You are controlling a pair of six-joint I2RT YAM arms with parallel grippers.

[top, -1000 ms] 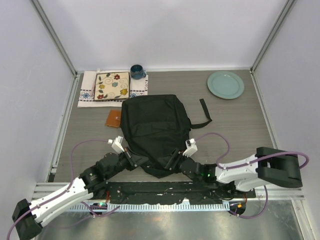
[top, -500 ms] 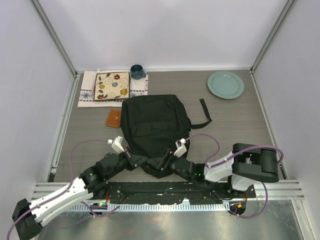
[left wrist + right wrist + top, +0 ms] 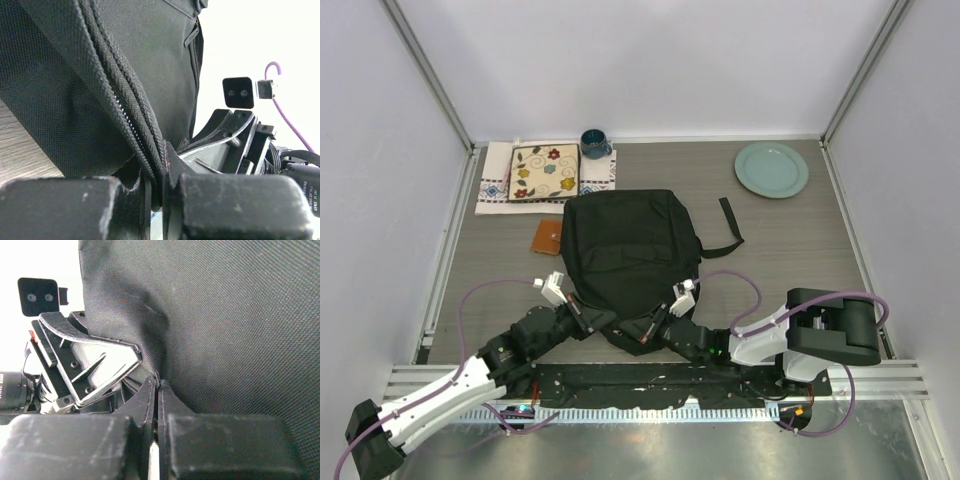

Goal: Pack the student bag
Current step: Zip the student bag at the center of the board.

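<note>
The student bag, a large black fabric backpack, lies flat in the middle of the table with its rounded end toward the arms. At the near left of that end, my left gripper is shut on the bag's zipper seam, which runs down between the jaws. Just to its right, my right gripper is shut on a pinch of the bag's fabric, the jaws nearly touching at their tips. Each wrist view shows the other gripper close by.
A brown wallet lies left of the bag. A flowered square dish on a patterned cloth and a dark blue mug sit at the back left. A pale green plate is back right. A bag strap trails to the right.
My right arm has swung left to the bag's near end and its jaws have closed on the fabric. The left gripper has kept its grip and place.
</note>
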